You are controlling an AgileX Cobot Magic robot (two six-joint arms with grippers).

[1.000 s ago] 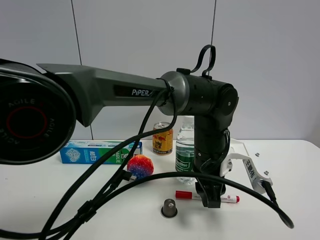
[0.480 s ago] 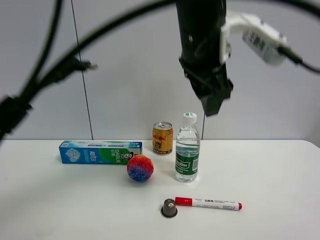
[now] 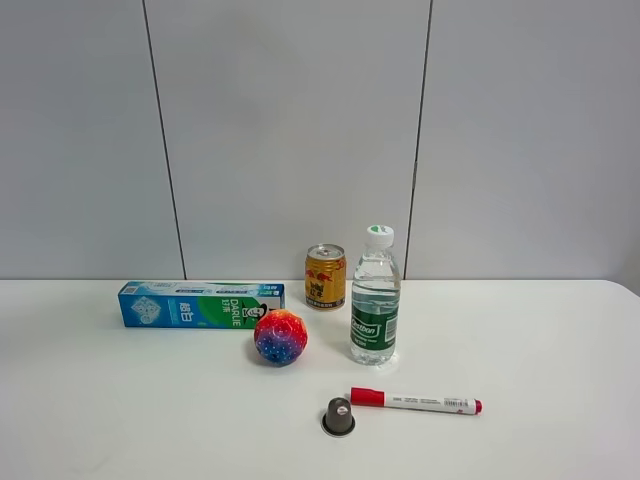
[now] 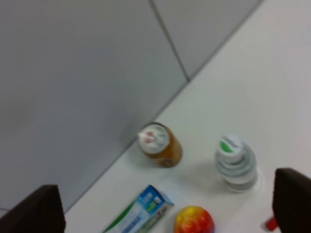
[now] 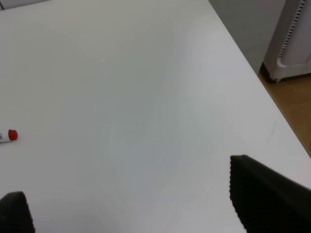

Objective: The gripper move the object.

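Note:
The white marker pen (image 3: 415,402) with a red cap lies flat on the white table (image 3: 540,340), in front of the water bottle (image 3: 375,298). No arm or gripper shows in the high view. In the left wrist view my left gripper (image 4: 165,204) is high above the table, jaws wide apart and empty; a bit of the pen's red cap (image 4: 270,224) shows by one finger (image 4: 294,196). In the right wrist view my right gripper (image 5: 141,204) is open and empty, and the pen's red end tip (image 5: 12,135) shows at the picture's edge.
A blue-green toothpaste box (image 3: 200,304), a multicoloured ball (image 3: 280,336), a gold can (image 3: 325,277) and a small dark capsule (image 3: 338,415) stand around the bottle. The table's right edge (image 5: 252,73) drops to a wooden floor with a white unit (image 5: 294,39).
The left arm, which stood over the pen a second ago, has risen and left the high view. The pen lies on the table about where it was.

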